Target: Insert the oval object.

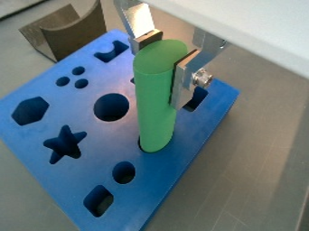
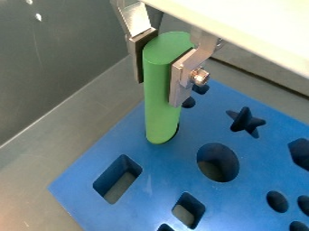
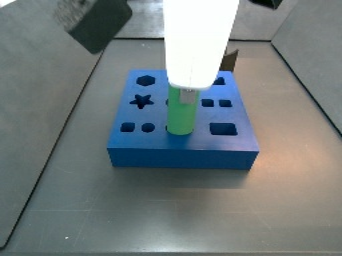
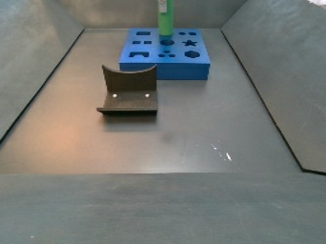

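The oval object, a bright green peg, stands upright with its lower end in the mouth of a hole in the blue block. A dark edge of that hole shows beside it in a wrist view. My gripper is shut on the peg's upper part, one silver finger with a dark pad on each side, as both wrist views show. In a side view the peg rises by the middle of the block's near edge under the gripper. It also shows in a side view on the far block.
The block has several other shaped holes, among them a star and a round one. The dark fixture stands on the floor apart from the block and also shows in a wrist view. Grey walls enclose the floor.
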Controlling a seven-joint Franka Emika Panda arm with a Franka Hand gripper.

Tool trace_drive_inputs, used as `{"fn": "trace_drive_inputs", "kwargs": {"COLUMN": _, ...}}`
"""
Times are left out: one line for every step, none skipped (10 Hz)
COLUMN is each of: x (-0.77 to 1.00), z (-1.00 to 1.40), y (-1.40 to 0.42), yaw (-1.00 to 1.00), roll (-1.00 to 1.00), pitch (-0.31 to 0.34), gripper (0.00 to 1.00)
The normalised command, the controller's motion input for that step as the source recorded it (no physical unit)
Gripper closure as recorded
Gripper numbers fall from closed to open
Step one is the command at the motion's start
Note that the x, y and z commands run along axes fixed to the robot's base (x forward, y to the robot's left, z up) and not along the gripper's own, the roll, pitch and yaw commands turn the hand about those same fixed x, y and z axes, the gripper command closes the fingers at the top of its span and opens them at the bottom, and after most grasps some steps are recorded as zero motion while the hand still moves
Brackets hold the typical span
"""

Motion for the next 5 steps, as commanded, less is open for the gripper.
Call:
{"fn": "trace_drive_inputs", "kwargs": {"x": 0.06, "z": -0.26, "y": 0.00, "yaw": -0.03, "roll": 0.00, "pitch": 0.000, "gripper": 1.00}}
{"fn": "trace_drive_inputs", "kwargs": {"x": 0.05, "z": -0.24, "y": 0.00, "yaw": 0.00, "roll": 0.00, "pitch": 0.000, "gripper": 1.00}}
{"fn": "trace_drive_inputs", "kwargs": {"x": 0.00, "z": -0.08, "y": 0.00, "yaw": 0.00, "roll": 0.00, "pitch": 0.000, "gripper": 1.00}}
{"fn": "trace_drive_inputs", "kwargs": {"x": 0.00, "z": 0.00, "y": 0.00, "yaw": 0.00, "roll": -0.02, "pitch": -0.021, "gripper": 1.00}}
{"fn": "trace_drive_inputs", "kwargs": {"x": 0.00, "z": 0.00, "y": 0.00, "yaw": 0.00, "roll": 0.00, "pitch": 0.000, "gripper": 1.00}}
